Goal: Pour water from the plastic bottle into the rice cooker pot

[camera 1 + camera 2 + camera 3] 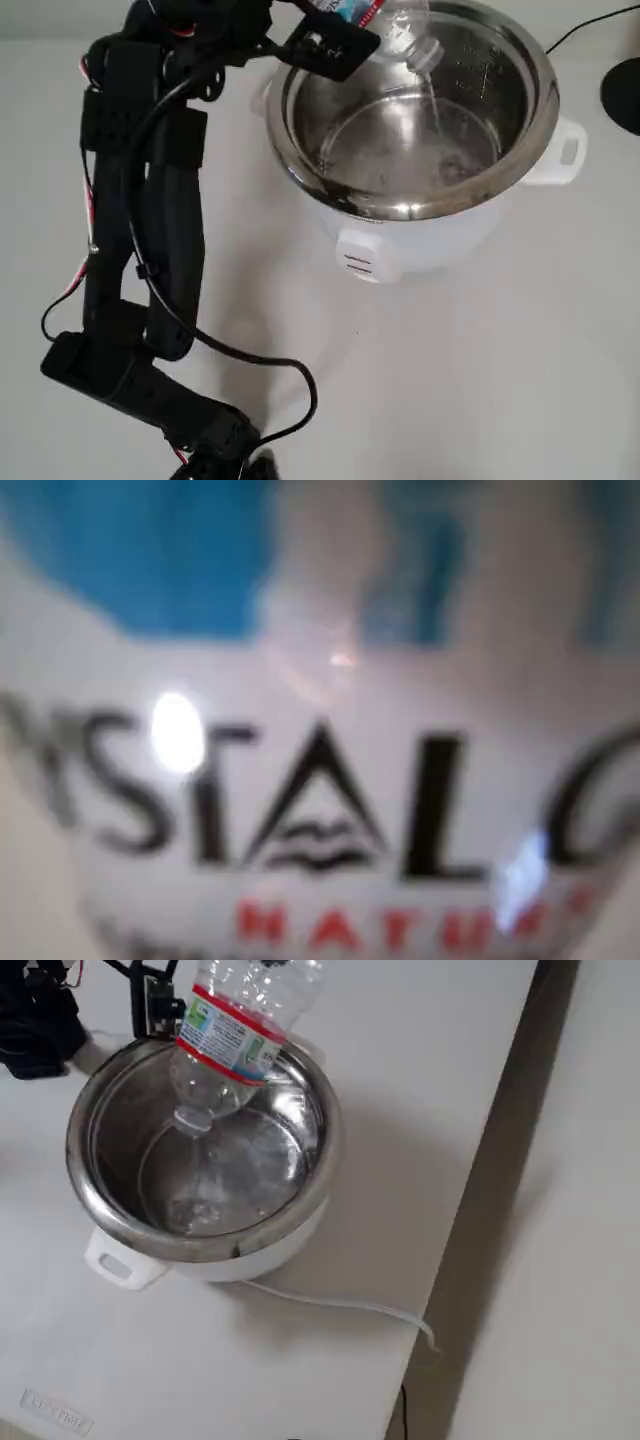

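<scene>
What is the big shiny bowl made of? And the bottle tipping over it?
The rice cooker pot looks like polished steel: its wall mirrors the light like metal. Its outer body looks like smooth white plastic. The plastic bottle seems thin clear plastic: you can see through it, and it wears a glossy printed label.

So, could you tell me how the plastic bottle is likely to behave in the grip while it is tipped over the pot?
The plastic bottle looks thin and ribbed, so it would probably flex under squeeze. It hangs neck down above the rice cooker pot, seemingly draining, so it is likely getting light. Its smooth label could slip between the fingers.
</scene>
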Robot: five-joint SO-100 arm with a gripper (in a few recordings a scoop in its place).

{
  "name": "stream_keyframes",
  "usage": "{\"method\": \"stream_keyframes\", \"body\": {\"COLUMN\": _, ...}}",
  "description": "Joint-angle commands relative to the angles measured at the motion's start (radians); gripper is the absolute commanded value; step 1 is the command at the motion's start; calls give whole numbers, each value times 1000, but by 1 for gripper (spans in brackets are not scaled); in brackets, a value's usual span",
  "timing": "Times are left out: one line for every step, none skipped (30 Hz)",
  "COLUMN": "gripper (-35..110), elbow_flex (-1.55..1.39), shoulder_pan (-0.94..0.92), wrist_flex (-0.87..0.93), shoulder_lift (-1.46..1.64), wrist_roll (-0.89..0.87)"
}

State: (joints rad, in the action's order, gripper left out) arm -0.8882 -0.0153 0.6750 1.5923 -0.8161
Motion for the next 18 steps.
{"method": "stream_keyframes", "body": {"gripper": 9, "elbow_flex": 81, "shoulder_pan": -20, "wrist_flex": 5, "shoulder_lift": 5, "wrist_roll": -25}}
{"method": "stream_keyframes", "body": {"gripper": 9, "elbow_flex": 81, "shoulder_pan": -20, "wrist_flex": 8, "shoulder_lift": 5, "wrist_roll": -29}}
{"method": "stream_keyframes", "body": {"gripper": 9, "elbow_flex": 81, "shoulder_pan": -20, "wrist_flex": 8, "shoulder_lift": 5, "wrist_roll": -31}}
{"method": "stream_keyframes", "body": {"gripper": 9, "elbow_flex": 81, "shoulder_pan": -20, "wrist_flex": 8, "shoulder_lift": 5, "wrist_roll": -32}}
{"method": "stream_keyframes", "body": {"gripper": 9, "elbow_flex": 84, "shoulder_pan": -20, "wrist_flex": 8, "shoulder_lift": 5, "wrist_roll": -32}}
{"method": "stream_keyframes", "body": {"gripper": 9, "elbow_flex": 87, "shoulder_pan": -20, "wrist_flex": 11, "shoulder_lift": 5, "wrist_roll": -34}}
{"method": "stream_keyframes", "body": {"gripper": 9, "elbow_flex": 89, "shoulder_pan": -20, "wrist_flex": 11, "shoulder_lift": 5, "wrist_roll": -37}}
{"method": "stream_keyframes", "body": {"gripper": 9, "elbow_flex": 91, "shoulder_pan": -21, "wrist_flex": 11, "shoulder_lift": 3, "wrist_roll": -38}}
{"method": "stream_keyframes", "body": {"gripper": 9, "elbow_flex": 92, "shoulder_pan": -23, "wrist_flex": 12, "shoulder_lift": 3, "wrist_roll": -43}}
{"method": "stream_keyframes", "body": {"gripper": 9, "elbow_flex": 94, "shoulder_pan": -26, "wrist_flex": 14, "shoulder_lift": 3, "wrist_roll": -46}}
{"method": "stream_keyframes", "body": {"gripper": 9, "elbow_flex": 94, "shoulder_pan": -28, "wrist_flex": 15, "shoulder_lift": 3, "wrist_roll": -48}}
{"method": "stream_keyframes", "body": {"gripper": 9, "elbow_flex": 95, "shoulder_pan": -29, "wrist_flex": 17, "shoulder_lift": 3, "wrist_roll": -51}}
{"method": "stream_keyframes", "body": {"gripper": 9, "elbow_flex": 95, "shoulder_pan": -29, "wrist_flex": 17, "shoulder_lift": 3, "wrist_roll": -51}}
{"method": "stream_keyframes", "body": {"gripper": 9, "elbow_flex": 97, "shoulder_pan": -31, "wrist_flex": 20, "shoulder_lift": 3, "wrist_roll": -54}}
{"method": "stream_keyframes", "body": {"gripper": 9, "elbow_flex": 98, "shoulder_pan": -31, "wrist_flex": 21, "shoulder_lift": 3, "wrist_roll": -55}}
{"method": "stream_keyframes", "body": {"gripper": 9, "elbow_flex": 98, "shoulder_pan": -31, "wrist_flex": 23, "shoulder_lift": 3, "wrist_roll": -57}}
{"method": "stream_keyframes", "body": {"gripper": 9, "elbow_flex": 98, "shoulder_pan": -31, "wrist_flex": 25, "shoulder_lift": 3, "wrist_roll": -60}}
{"method": "stream_keyframes", "body": {"gripper": 9, "elbow_flex": 98, "shoulder_pan": -32, "wrist_flex": 26, "shoulder_lift": 3, "wrist_roll": -61}}
